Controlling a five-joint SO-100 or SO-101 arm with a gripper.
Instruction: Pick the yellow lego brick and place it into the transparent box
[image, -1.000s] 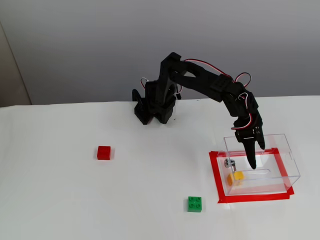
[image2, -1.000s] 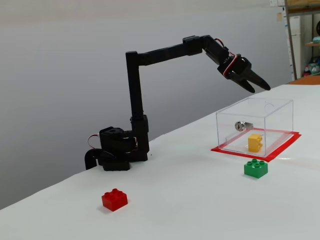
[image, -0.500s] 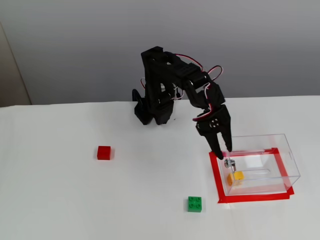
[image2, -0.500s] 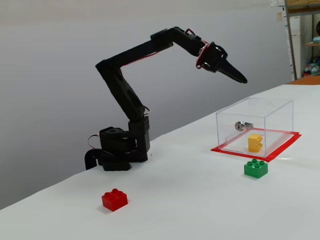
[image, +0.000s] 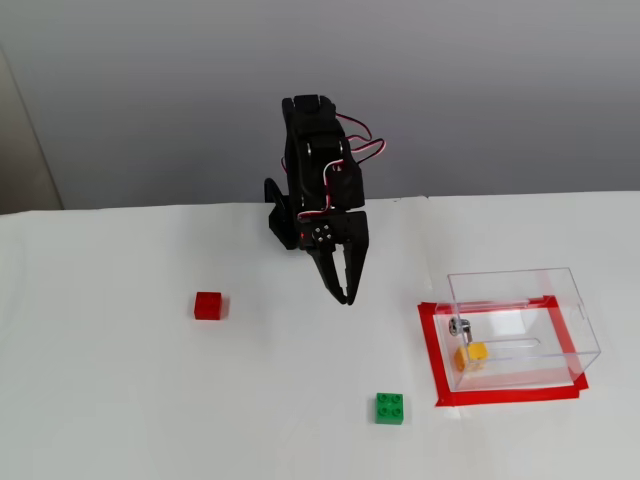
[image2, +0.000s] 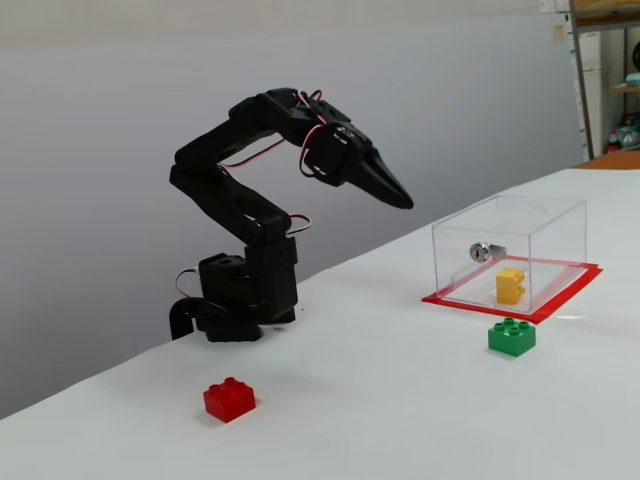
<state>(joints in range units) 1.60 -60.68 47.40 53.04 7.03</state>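
- Nearest the camera in the high fixed view, the green four-stud brick (image: 390, 408) sits on the white worktop (image: 150, 400), untouched, just outside the red tape border (image: 432, 352).
- The yellow lego brick (image: 471, 354) lies inside the transparent box (image: 573, 310), near the wall with the small metal fitting (image: 459, 326). It looks tipped onto its side in the low fixed view (image2: 510, 286), resting on the box floor.
- The red brick (image: 208, 305) stands well apart, at the left of this view.
- The gripper (image: 345, 293), over the box a second ago, has swung back toward the arm's base (image2: 235, 300); its fingers are together and empty.
- Judgement: the placing looks done; the arm is retreating.
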